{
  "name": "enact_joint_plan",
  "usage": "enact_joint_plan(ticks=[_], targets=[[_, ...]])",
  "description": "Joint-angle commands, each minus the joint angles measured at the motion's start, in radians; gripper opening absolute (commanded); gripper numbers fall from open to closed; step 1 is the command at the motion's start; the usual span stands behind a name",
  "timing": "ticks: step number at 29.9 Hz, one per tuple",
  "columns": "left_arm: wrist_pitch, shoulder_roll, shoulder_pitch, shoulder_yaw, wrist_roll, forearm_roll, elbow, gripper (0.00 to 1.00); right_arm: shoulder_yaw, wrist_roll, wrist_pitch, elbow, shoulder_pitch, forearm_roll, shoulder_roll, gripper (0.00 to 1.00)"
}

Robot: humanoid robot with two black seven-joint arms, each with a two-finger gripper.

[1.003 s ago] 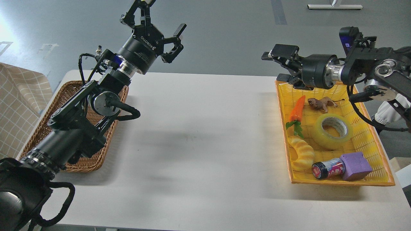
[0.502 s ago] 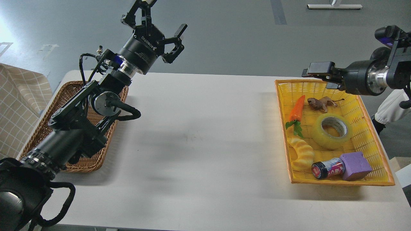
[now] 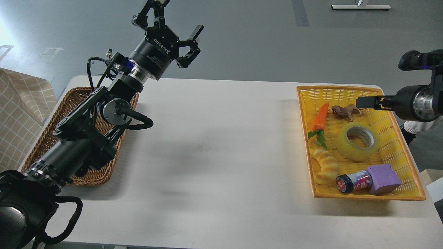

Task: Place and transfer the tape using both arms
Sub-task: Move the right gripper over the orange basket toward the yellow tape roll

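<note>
Tape (image 3: 358, 141) in yellow basket (image 3: 398, 152), below right claw (image 3: 365, 102), not touching

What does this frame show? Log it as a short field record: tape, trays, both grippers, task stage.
tape: lying flat in the yellow tray, untouched
other tray items: carrot, toy lion, croissant toy, small jar, purple block
wicker basket: on the table's left side, partly hidden by the left arm
left gripper: open, raised beyond the table's far edge, holding nothing
right gripper: seen edge-on over the tray's far right part, fingers not distinguishable
task stage: tape not yet picked up
</note>
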Motion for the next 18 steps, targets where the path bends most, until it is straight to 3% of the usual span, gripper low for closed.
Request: enact_joint_plan(ticks=[1,18], targets=[[0.000,0.002,-0.003,0.001,-0.001,0.000,-0.003,0.98,0.003,0.002,0.000,-0.015,-0.041,-0.036,0.003,0.95],[0.000,0.002,-0.002,-0.001,0.001,0.000,-0.003,0.98,0.005,0.003,0.000,-0.111,-0.130,-0.105,0.071,0.90]])
